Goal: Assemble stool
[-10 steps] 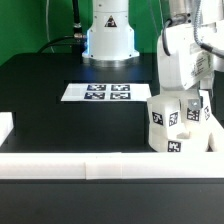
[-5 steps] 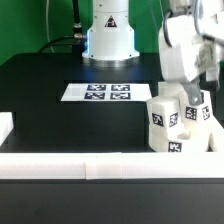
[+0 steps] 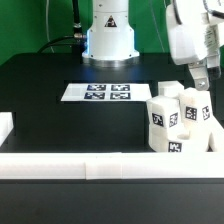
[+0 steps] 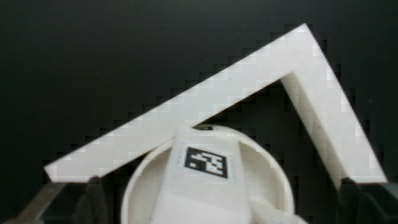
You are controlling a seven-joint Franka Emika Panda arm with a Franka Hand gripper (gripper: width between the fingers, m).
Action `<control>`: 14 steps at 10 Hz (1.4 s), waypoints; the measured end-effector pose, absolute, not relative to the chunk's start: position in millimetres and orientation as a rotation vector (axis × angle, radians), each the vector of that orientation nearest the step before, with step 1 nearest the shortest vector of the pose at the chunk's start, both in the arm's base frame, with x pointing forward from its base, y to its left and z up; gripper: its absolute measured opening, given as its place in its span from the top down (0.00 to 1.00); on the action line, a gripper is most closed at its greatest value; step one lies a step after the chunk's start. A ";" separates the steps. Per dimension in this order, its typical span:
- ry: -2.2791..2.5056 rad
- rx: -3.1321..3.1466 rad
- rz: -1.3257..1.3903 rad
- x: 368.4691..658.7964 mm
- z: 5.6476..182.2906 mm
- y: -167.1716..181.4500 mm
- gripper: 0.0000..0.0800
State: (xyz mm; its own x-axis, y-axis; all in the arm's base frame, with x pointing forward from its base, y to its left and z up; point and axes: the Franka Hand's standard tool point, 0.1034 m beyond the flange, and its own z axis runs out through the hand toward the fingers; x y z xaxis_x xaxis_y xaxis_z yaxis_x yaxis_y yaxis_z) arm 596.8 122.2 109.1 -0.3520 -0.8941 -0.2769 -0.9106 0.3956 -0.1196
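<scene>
gripper [image 3: 207, 72] above stool, empty, open | white plastic tagged stool with blocky legs [image 3: 178, 122] at bench [image 3: 60, 125] corner inside white border rails [image 4: 267, 85] | stool directly below gripper, legs pointing up

The arm reaches in from above at the exterior view's right, wrist pointing down. Its gripper [image 3: 208, 73] hangs low; the jaws are parted.
</scene>
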 end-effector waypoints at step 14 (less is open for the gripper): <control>0.253 -2.988 -0.011 608.7 117.8 121.1 0.19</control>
